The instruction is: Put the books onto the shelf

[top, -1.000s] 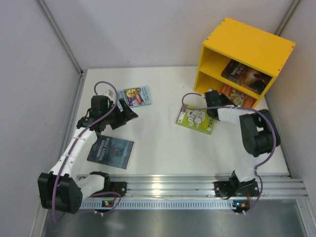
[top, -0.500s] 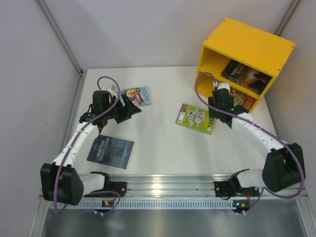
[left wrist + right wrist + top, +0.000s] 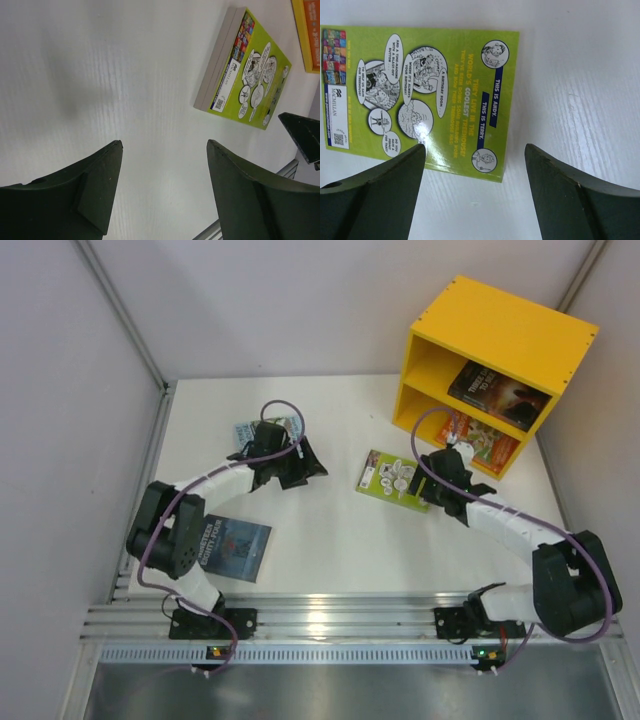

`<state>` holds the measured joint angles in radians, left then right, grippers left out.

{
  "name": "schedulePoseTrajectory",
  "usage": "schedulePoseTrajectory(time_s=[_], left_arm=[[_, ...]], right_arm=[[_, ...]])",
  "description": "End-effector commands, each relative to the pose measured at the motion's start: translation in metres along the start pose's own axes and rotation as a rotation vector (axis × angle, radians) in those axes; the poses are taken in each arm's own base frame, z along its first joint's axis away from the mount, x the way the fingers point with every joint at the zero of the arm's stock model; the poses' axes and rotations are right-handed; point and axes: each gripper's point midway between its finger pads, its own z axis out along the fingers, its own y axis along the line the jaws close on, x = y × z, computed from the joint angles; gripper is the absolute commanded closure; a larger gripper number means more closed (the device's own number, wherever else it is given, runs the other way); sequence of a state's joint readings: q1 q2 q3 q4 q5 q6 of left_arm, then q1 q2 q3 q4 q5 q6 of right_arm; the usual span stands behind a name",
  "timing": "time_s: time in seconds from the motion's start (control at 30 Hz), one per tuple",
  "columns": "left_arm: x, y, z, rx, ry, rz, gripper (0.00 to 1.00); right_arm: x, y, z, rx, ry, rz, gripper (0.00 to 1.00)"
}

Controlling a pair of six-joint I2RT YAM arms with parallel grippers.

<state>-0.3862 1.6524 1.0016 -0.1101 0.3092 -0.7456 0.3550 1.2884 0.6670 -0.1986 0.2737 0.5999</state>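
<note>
Lime green book lies flat on desk just in front of the shelf, right jaws wide and empty over it, left jaws wide too; looks fairly thick, light, glossy-slippery, so pinch one long edge.

Shelf: dark bk upper, orange bk lower; lime bk flat nearby.

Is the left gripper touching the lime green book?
Apart. In the left wrist view, bare white table lies between the open left gripper and the lime green book.
</note>
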Motion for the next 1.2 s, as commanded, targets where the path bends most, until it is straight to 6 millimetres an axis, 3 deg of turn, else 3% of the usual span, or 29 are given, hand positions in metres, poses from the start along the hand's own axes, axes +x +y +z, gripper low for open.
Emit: schedulePoseTrajectory(time_s=[0.0, 0.13, 0.17, 0.23, 0.27, 0.33, 0.37, 0.43, 0.53, 0.63, 0.67, 0.7, 0.73, 0.77, 0.83, 0.9, 0.97, 1.03, 1.17], left_arm=[[-0.023, -0.036, 0.021, 0.09, -0.083, 0.034, 0.26], [-0.007, -0.033, 0.044, 0.044, -0.04, 0.035, 0.21], [-0.005, -0.032, 0.046, 0.041, -0.04, 0.03, 0.19], [-0.001, -0.025, 0.051, 0.021, -0.041, 0.018, 0.19], [0.0, -0.025, 0.052, 0.019, -0.045, 0.017, 0.19], [0.0, -0.017, 0.051, -0.011, -0.062, 0.002, 0.19], [0.0, -0.014, 0.051, -0.018, -0.07, -0.001, 0.19], [0.0, -0.013, 0.047, -0.02, -0.08, -0.007, 0.19], [0.0, -0.014, 0.045, -0.011, -0.077, -0.008, 0.19], [-0.001, -0.013, 0.041, -0.005, -0.063, -0.016, 0.19], [0.0, -0.013, 0.04, 0.004, -0.055, -0.022, 0.2], [-0.002, -0.009, 0.037, 0.005, -0.06, -0.032, 0.2], [-0.004, -0.009, 0.035, 0.011, -0.059, -0.038, 0.2], [-0.005, -0.009, 0.033, 0.015, -0.061, -0.039, 0.2], [-0.007, -0.01, 0.027, 0.029, -0.059, -0.022, 0.2], [-0.009, -0.013, 0.026, 0.045, -0.048, -0.009, 0.2], [-0.008, -0.015, 0.028, 0.065, -0.029, -0.006, 0.2], [-0.005, -0.021, 0.033, 0.101, -0.004, -0.009, 0.2], [-0.007, -0.022, 0.043, 0.116, 0.002, -0.034, 0.2]], right_arm=[[-0.015, 0.016, 0.013, -0.054, -0.066, 0.084, 0.2], [-0.003, 0.022, 0.026, -0.081, -0.018, 0.106, 0.23], [0.008, 0.023, 0.029, -0.095, 0.015, 0.119, 0.23], [0.01, 0.032, 0.031, -0.147, 0.011, 0.147, 0.24], [0.024, 0.036, 0.032, -0.182, 0.053, 0.169, 0.25], [0.026, 0.05, 0.031, -0.261, 0.05, 0.206, 0.27], [0.04, 0.057, 0.028, -0.295, 0.083, 0.211, 0.28], [0.046, 0.07, 0.024, -0.331, 0.086, 0.193, 0.28], [0.07, 0.108, 0.008, -0.447, 0.151, 0.056, 0.29], [0.076, 0.128, -0.012, -0.556, 0.194, -0.074, 0.3], [0.066, 0.134, -0.02, -0.577, 0.173, -0.117, 0.3], [0.073, 0.121, -0.023, -0.524, 0.214, -0.149, 0.3], [0.065, 0.119, -0.025, -0.505, 0.196, -0.172, 0.3], [0.046, 0.117, -0.03, -0.477, 0.144, -0.214, 0.29], [0.034, 0.105, -0.032, -0.419, 0.131, -0.281, 0.27], [0.01, 0.108, -0.033, -0.407, 0.092, -0.322, 0.26], [-0.015, 0.109, -0.02, -0.401, 0.056, -0.385, 0.24], [-0.026, 0.109, -0.006, -0.414, 0.051, -0.456, 0.22], [-0.028, 0.116, 0.043, -0.412, 0.143, -0.525, 0.2]])
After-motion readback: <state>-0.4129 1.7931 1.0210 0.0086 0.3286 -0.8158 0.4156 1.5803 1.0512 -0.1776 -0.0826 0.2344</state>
